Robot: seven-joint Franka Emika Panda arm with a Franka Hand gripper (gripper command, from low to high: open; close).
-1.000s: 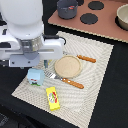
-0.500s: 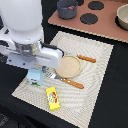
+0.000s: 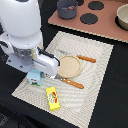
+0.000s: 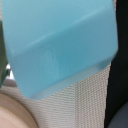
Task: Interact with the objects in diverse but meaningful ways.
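A light-blue and white milk carton (image 3: 34,78) stands just under my open gripper (image 3: 36,73) at the exterior view's left side of the woven placemat (image 3: 95,75). In the wrist view the carton's blue face (image 4: 60,45) fills almost the whole picture, tilted, with the mat below it. One finger shows just right of the carton. A yellow rectangular box (image 3: 53,98) lies flat on the mat near its front edge. A round tan plate (image 3: 69,66) lies right beside the gripper.
Two orange-handled utensils (image 3: 86,58) (image 3: 74,83) flank the plate. A brown toy stove board (image 3: 100,22) with black burners lies behind the mat. On it stand a dark grey pot (image 3: 66,7) and a pale pot (image 3: 122,17).
The arm has come down toward the blue carton, and the carton has stayed where it was, beside the plate.
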